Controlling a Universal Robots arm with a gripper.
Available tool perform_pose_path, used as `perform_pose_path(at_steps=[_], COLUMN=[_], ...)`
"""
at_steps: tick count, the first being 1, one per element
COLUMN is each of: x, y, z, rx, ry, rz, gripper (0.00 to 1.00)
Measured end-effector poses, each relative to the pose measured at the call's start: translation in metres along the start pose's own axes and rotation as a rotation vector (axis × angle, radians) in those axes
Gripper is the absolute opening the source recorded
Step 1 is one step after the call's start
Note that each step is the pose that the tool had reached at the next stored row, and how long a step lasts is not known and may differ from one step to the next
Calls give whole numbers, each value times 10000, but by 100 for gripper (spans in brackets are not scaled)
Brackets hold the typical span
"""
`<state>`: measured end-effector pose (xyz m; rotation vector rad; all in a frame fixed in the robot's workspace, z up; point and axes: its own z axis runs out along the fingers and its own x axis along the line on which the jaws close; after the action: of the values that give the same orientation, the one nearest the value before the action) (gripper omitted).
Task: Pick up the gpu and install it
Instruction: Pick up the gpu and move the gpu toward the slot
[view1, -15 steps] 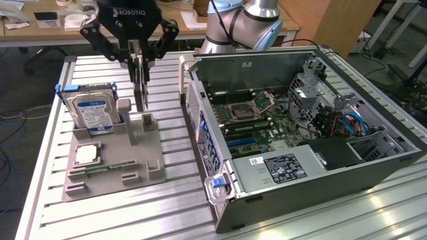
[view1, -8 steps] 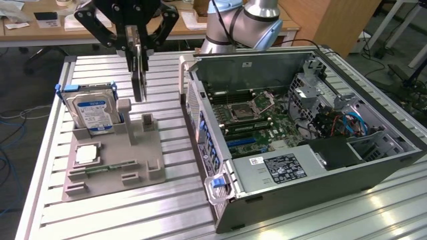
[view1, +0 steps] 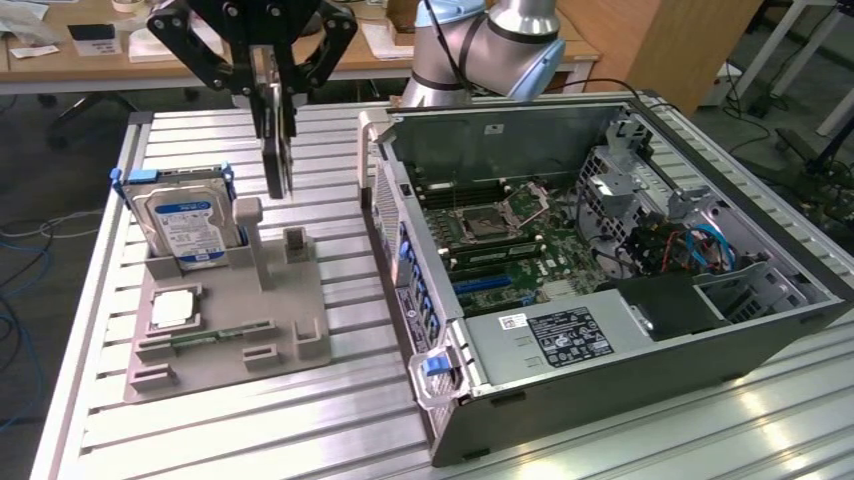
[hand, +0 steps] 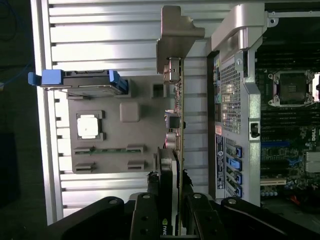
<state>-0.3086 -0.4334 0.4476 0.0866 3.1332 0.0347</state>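
One item only in the grip: gpu (view1: 276, 150) pinched near its upper edge between the jaws, which close on its flat faces. It hangs clear above the grey fixture tray (view1: 234, 305), over that tray's 12 o'clock edge in the exterior view. It has the hard drive (view1: 187, 225) at about 8 o'clock and the open computer case (view1: 641, 395) at 3 o'clock, and touches neither. Judged as the carry stage, with the card not yet in the case. For a clean carry: keep the pinch firm and square to prevent swing or slip, keep the card plumb, hold enough height to pass the case's near wall, and stay off the drive's blue rails. Long axis close to level, running from the jaws away from the exterior camera, thin edge turned toward the exterior camera. Pale metal bracket (hand: 175, 30) at the end farthest from the jaws in the wrist view, so pointing toward the far side of the table. Cannot tell which way the connector edge faces.
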Motion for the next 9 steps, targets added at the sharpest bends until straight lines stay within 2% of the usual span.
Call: perform_pose_path(at_steps=[1, 9], x=[0, -10], y=[0, 0], z=[0, 0], rx=[-34, -38], ry=[3, -19], rz=[0, -2], gripper=[27, 27])
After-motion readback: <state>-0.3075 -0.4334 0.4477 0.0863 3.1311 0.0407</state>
